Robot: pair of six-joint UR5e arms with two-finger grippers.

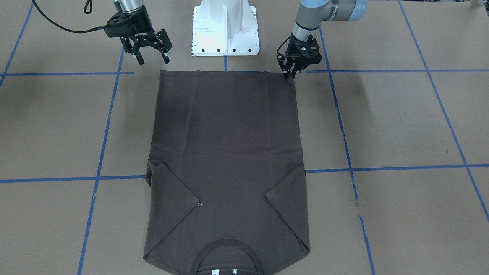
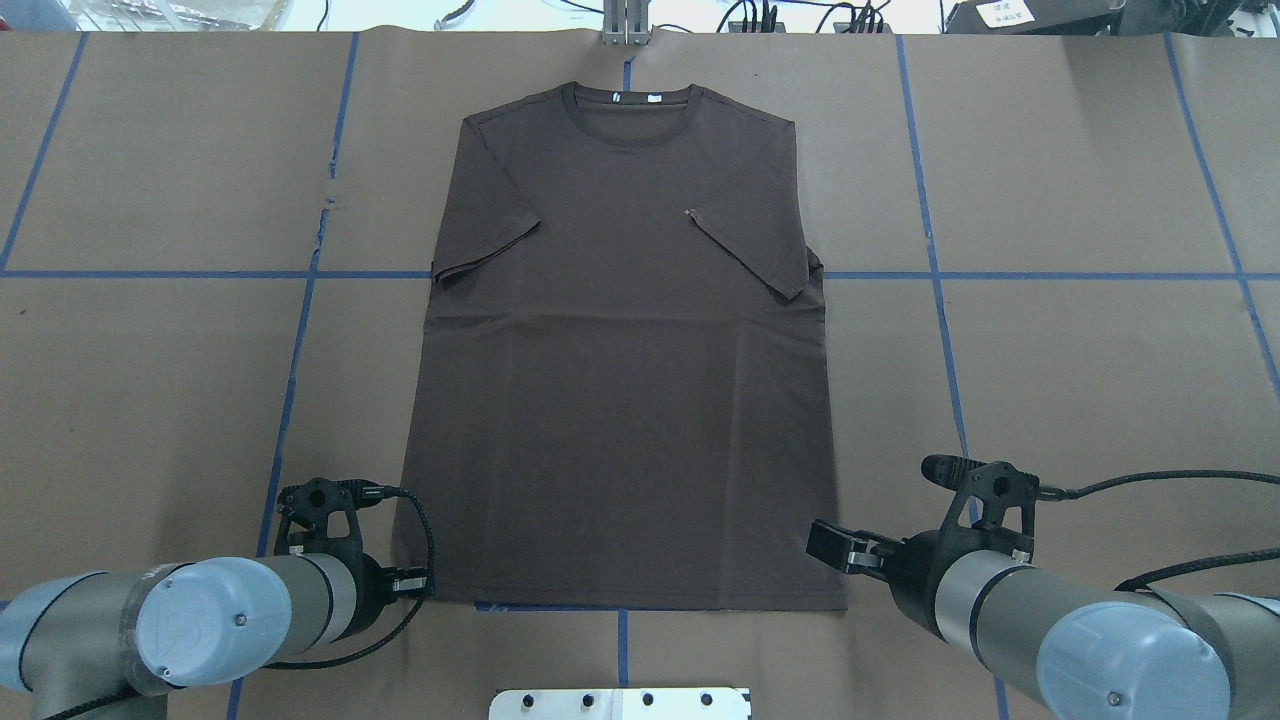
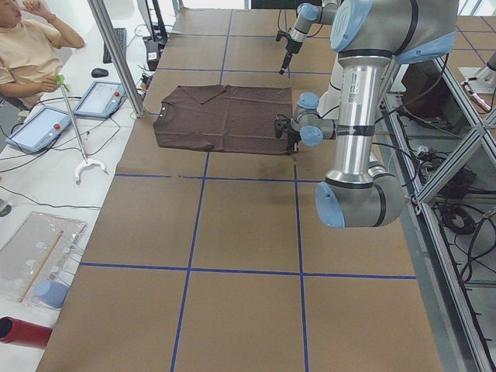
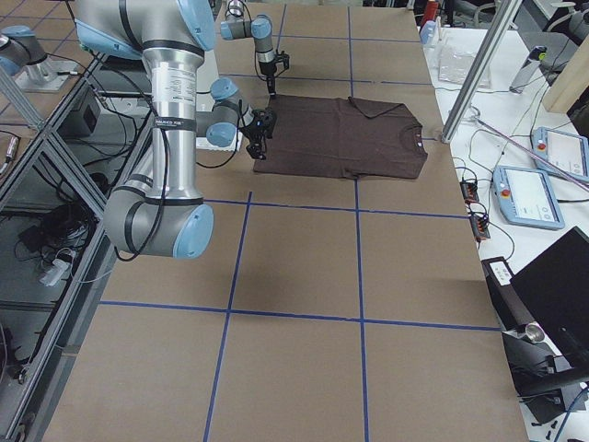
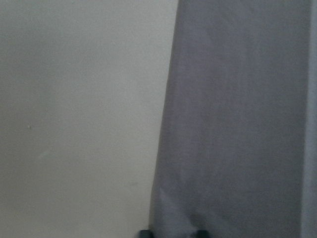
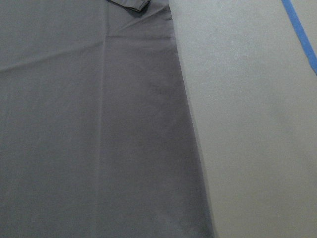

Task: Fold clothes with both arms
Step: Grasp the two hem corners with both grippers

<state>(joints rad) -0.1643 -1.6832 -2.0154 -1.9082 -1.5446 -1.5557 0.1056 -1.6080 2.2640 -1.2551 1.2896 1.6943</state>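
The dark brown T-shirt (image 1: 229, 145) lies flat on the brown table, both sleeves folded in, with the collar (image 2: 628, 98) far from me and the hem near me. It also shows in the overhead view (image 2: 620, 400). My left gripper (image 1: 290, 73) is down on its hem corner, jaws closing on the cloth. The left wrist view shows fabric (image 5: 237, 124) puckered between the fingertips (image 5: 200, 232). My right gripper (image 1: 153, 60) is open and empty, above the table just outside the other hem corner. The right wrist view shows the shirt's side edge (image 6: 89, 124) and no fingers.
The white base (image 1: 225, 30) stands between the arms just behind the hem. Blue tape lines (image 1: 382, 70) cross the brown paper. An operator (image 3: 31, 54) sits with tablets past the table's far edge beyond the collar.
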